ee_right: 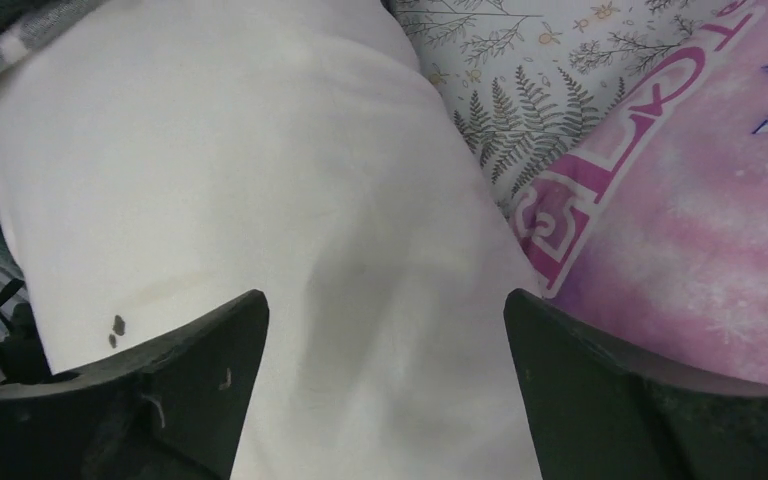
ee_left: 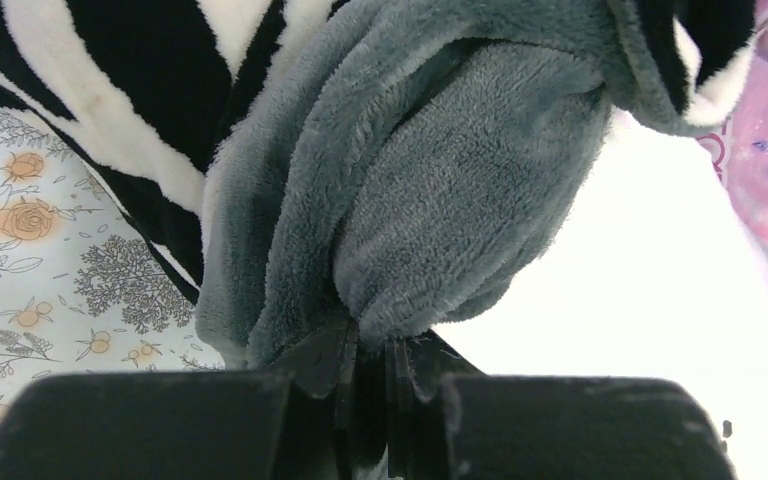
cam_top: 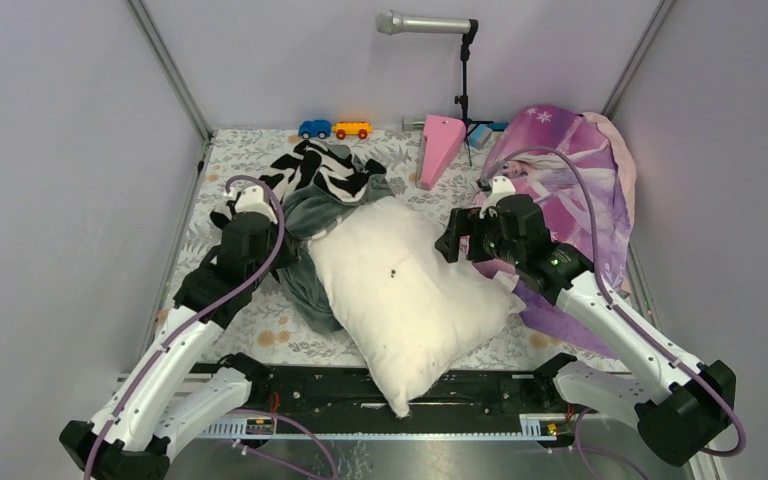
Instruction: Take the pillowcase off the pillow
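Note:
The white pillow lies diagonally in the middle of the table, bare. The dark grey-green plush pillowcase is bunched along its left and far side. My left gripper is shut on a fold of the pillowcase at the pillow's left edge; the white pillow shows behind it. My right gripper is open and empty, hovering over the pillow's right edge. In the right wrist view its gripper spans the pillow with nothing held.
A black-and-white zebra print is on the pillowcase's other side. Purple-pink princess-print fabric fills the right side. A pink wedge, two toy cars and a microphone stand are at the back.

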Robot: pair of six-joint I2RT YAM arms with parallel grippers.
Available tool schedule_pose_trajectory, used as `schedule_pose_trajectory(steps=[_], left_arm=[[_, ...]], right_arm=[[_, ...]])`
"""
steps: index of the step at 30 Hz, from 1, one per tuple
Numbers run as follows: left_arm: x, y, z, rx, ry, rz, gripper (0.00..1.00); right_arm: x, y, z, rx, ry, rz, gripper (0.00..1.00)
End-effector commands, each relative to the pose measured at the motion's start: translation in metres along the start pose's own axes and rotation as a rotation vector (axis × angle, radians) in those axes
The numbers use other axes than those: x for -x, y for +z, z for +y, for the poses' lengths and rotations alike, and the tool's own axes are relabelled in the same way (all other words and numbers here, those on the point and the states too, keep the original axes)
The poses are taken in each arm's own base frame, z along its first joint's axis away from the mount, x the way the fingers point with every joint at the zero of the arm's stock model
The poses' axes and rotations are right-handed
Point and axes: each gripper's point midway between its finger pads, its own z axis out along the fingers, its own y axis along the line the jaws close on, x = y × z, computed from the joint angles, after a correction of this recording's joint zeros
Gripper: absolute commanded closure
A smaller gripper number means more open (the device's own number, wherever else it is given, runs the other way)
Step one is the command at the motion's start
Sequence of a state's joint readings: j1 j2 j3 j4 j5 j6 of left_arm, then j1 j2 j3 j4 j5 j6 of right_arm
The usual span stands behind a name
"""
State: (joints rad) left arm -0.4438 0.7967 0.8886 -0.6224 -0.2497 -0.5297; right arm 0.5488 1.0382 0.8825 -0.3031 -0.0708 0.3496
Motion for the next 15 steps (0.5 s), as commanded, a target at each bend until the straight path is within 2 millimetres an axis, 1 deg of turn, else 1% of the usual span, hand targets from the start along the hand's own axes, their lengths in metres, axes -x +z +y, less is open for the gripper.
schedule_pose_trajectory(steps=[1,3,5,7,9,10,11,12,13,14,15], left_arm=[[0.017,0.005,-0.018,-0.080,-0.044,-0.072,1.00],[0.014,0.005,-0.020,-0.101,-0.056,-0.077,1.00],[0.011,0.006,-0.019,-0.111,-0.080,-0.087,1.00],[0.009,0.005,-0.019,-0.125,-0.103,-0.102,1.00],[0.005,0.005,-0.018,-0.136,-0.128,-0.113,1.00],[0.005,0.005,-0.018,-0.143,-0.137,-0.122,1.00],[0.004,0.005,-0.018,-0.146,-0.142,-0.127,1.00],[0.003,0.005,-0.018,-0.149,-0.146,-0.130,1.00],[0.002,0.005,-0.018,-0.153,-0.146,-0.131,1.00],[0.001,0.005,-0.018,-0.154,-0.144,-0.128,1.00],[0.000,0.006,-0.018,-0.155,-0.142,-0.123,1.00]], right_arm=[[0.029,-0.007,0.018,0.056,0.010,-0.065,0.01],[0.029,-0.007,0.016,0.044,0.042,-0.077,0.00],[0.032,-0.007,0.010,0.010,0.125,-0.114,0.00],[0.031,-0.008,0.014,0.025,0.200,-0.129,0.00],[0.030,-0.008,0.026,0.095,0.217,-0.122,0.00],[0.028,-0.008,0.033,0.126,0.206,-0.097,0.00],[0.024,-0.008,0.044,0.164,0.167,-0.055,0.00],[0.026,-0.010,0.057,0.177,0.112,-0.031,0.00],[0.025,-0.010,0.064,0.123,0.038,-0.034,0.00],[0.022,-0.011,0.075,0.082,-0.051,-0.037,0.00],[0.018,-0.012,0.089,0.073,-0.127,-0.037,0.00]])
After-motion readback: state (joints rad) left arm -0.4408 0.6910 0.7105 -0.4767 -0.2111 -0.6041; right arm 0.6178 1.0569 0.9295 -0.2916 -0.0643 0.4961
